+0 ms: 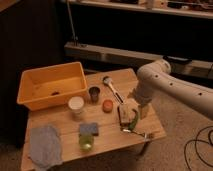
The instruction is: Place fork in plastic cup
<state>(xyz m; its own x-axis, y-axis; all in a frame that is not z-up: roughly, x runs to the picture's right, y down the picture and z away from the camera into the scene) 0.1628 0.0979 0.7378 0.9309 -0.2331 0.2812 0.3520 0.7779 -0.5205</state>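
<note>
Nearest to me, far off to the left of the gripper [128,113] as I faced the table [112,142], a grey cloth [45,145] lay crumpled at the front corner. The plastic cup [86,143] stood upright beside it, mouth up, well to the left of the gripper and closer to me. That seemed a handy way for it to sit, since a fork could be lowered in from above. The fork [140,133] lay flat near the front right edge, just below and in front of the gripper and well apart from the cup. Its long axis ran roughly along the table's front edge, slanting a little. I could not make out which end carried the tines. A blue sponge [89,129] rested just behind the cup. The gripper itself hung low over the right end of the table, on an arm bending down from the right, and I took that as lining up for the fork. It was partly open and held nothing. A green curved object [135,122] lay right under it, next to the fork. Farther back and to the gripper's left sat an orange disc [107,105], a white cup [76,104], a dark metal cup [94,93] and a round-headed utensil [112,89]. Beyond those, the yellow bin [31,80] filled the far left corner.
</note>
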